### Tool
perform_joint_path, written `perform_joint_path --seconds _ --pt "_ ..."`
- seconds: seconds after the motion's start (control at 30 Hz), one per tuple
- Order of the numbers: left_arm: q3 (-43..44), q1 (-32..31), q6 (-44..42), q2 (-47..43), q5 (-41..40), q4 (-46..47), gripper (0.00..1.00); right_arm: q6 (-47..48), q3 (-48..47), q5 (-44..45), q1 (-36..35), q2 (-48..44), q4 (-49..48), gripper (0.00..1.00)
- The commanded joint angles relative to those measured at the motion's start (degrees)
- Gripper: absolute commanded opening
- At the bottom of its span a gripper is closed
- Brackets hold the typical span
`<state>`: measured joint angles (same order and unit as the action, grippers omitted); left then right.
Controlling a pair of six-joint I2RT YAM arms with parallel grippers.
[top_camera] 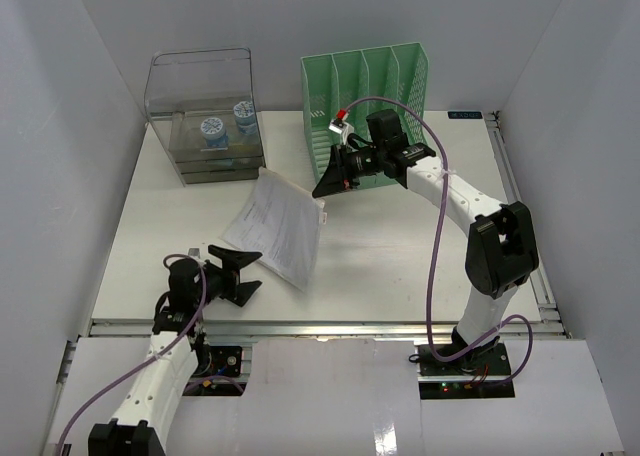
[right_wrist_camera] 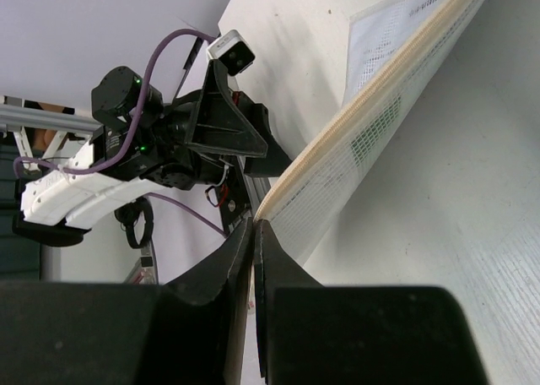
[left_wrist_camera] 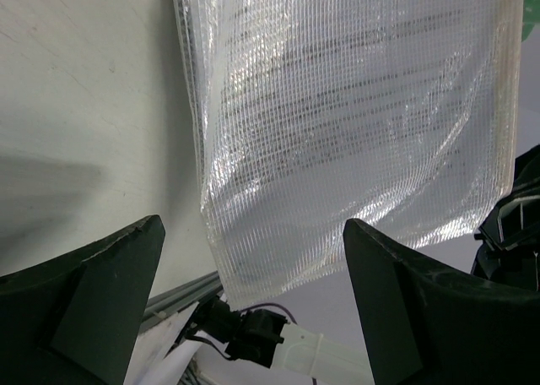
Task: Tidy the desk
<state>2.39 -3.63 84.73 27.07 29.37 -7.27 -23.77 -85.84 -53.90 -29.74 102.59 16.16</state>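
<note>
Pinching the one pouch (right_wrist_camera: 371, 140) by its corner, right gripper (right_wrist_camera: 253, 226) clamped, plain only from its wrist; left gripper (left_wrist_camera: 253, 233) gaped wide.

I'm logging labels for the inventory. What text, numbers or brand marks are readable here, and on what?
Nothing reads clearly.
Mesh document pouch: printed lines on the papers inside, too blurred.
Blue-lidded jars in the clear drawer box: lid markings too small.
Blue sticker at the far edge of the desk: too small.
</note>
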Motion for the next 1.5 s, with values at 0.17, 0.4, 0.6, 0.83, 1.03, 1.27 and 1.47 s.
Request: perform_joint_path --seconds 0.17,0.4,0.6,0.83,1.03,1.27,1.47 --pt "-4.62 -6.88 3.63 17.84 -9.77 14.51 0.98 -2.76 -1.87 -2.87 0.25 -1.46 -3.81 0.08" --pt "-2.66 -11.59 5.97 28.76 -16.21 24.5 0.98 -3.92 -0.38 -3.68 0.47 -3.14 -4.6 0.08" --pt "-2.72 -12.46 8.53 31.68 -19.42 29.64 0.93 -5.18 2.53 -4.73 1.5 -5.27 -5.97 0.08" --pt "-3.27 -14.04 10.26 35.11 -22.27 36.09 0.9 -7.05 4.4 -5.44 2.15 -6.36 -8.02 0.08" --pt "-2.68 -15.74 11.16 41.03 -23.73 43.89 0.9 -8.81 6.0 -6.0 2.23 -7.26 -9.95 0.08" --pt "0.34 -18.48 12.65 50.29 -25.38 52.86 0.86 -10.41 8.43 -6.39 2.23 -8.38 -11.95 0.08" --pt "0.37 -20.79 12.94 57.42 -28.1 64.11 0.73 -10.34 10.05 -6.47 2.48 -9.41 -12.12 0.08"
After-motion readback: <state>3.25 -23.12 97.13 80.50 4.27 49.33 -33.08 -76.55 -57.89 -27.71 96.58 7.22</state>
